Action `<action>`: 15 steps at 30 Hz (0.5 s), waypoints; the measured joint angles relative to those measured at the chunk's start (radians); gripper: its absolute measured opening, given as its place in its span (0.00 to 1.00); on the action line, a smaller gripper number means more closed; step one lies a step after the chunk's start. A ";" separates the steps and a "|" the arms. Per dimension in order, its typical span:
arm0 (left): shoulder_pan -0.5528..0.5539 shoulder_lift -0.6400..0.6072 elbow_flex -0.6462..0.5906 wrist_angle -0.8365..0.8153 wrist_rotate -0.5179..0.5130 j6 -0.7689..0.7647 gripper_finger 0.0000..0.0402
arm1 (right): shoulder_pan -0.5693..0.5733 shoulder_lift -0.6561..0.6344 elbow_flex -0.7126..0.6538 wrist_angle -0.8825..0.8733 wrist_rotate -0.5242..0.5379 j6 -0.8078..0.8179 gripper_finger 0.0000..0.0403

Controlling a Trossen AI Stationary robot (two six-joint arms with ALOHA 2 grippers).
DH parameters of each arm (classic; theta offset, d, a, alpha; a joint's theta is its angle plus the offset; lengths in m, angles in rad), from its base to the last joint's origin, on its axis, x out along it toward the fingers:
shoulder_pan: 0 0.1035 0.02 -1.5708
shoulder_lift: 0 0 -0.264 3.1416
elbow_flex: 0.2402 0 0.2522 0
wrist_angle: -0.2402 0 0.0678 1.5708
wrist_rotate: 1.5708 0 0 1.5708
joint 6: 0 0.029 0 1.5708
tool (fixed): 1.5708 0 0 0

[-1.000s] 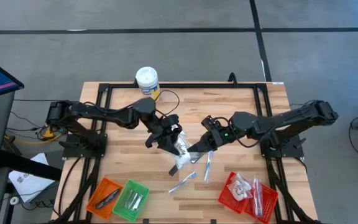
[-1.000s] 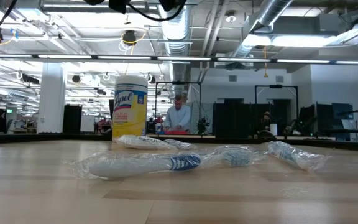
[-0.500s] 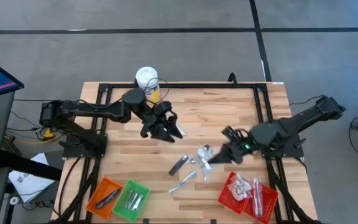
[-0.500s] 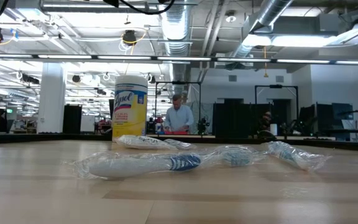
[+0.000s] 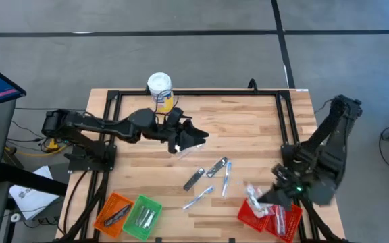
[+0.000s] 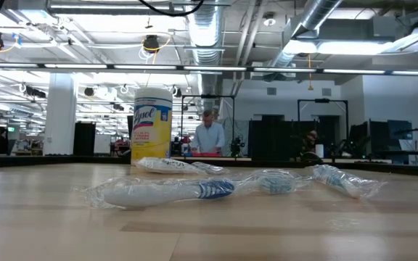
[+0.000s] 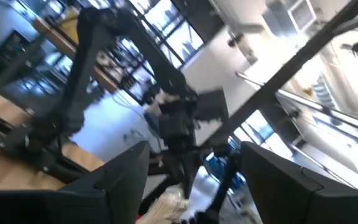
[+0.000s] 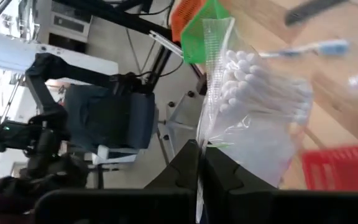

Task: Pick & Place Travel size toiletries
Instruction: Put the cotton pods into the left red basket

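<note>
My right gripper (image 5: 261,197) is shut on a clear bag of cotton swabs (image 8: 260,93), which it keeps above the left rim of the red basket (image 5: 243,214). That basket has several wrapped toiletries in it. More toiletries lie on the wood in the middle: a dark narrow one (image 5: 194,179), a silvery one (image 5: 216,167) and wrapped toothbrushes (image 5: 225,179) (image 6: 165,192). My left gripper (image 5: 196,138) hovers open over the table's far middle, pointing toward the right edge, with nothing between its fingers (image 7: 123,180). My right gripper pinches the bag's clear film at one edge (image 8: 207,140) between its two shut fingers (image 8: 182,171). The bag sticks out beyond the fingertips, swabs bunched in its far part. It is lifted clear of the table, over the red basket's left rim (image 5: 252,194).
An orange basket (image 5: 113,212) and a green basket (image 5: 142,216) stand at the near left edge. A yellow canister with a white lid (image 5: 160,88) stands at the far edge. A black frame (image 5: 181,94) runs around the tabletop. Bare wood lies between the baskets.
My right gripper has carried the swab bag from the table's middle toward the near right corner, over the red basket. My left gripper has let go of the bag, opened, drawn back toward the far edge, risen and tipped up from pointing down to about level.
</note>
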 joint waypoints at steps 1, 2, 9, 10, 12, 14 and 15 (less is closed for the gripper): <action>-0.015 0.000 0.000 0.002 -0.039 0.009 0.61 | 0.040 0.005 -0.008 -0.005 0.040 0.035 0.00; -0.031 0.000 0.000 0.002 -0.081 0.016 0.61 | 0.075 0.013 -0.014 -0.014 0.070 0.069 0.00; -0.142 0.000 0.000 0.008 -0.348 0.087 0.61 | 0.205 0.117 -0.017 -0.099 0.125 0.254 0.00; -0.153 0.000 0.000 0.009 -0.370 0.093 0.61 | 0.213 0.139 -0.017 -0.111 0.131 0.285 0.00; -0.171 0.000 0.000 0.012 -0.408 0.095 0.61 | 0.227 0.186 -0.017 -0.138 0.140 0.363 0.00; -0.180 0.000 0.000 0.014 -0.429 0.096 0.61 | 0.238 0.228 -0.017 -0.166 0.142 0.432 0.00; -0.183 0.000 0.000 0.014 -0.435 0.097 0.61 | 0.243 0.244 -0.017 -0.173 0.160 0.473 0.00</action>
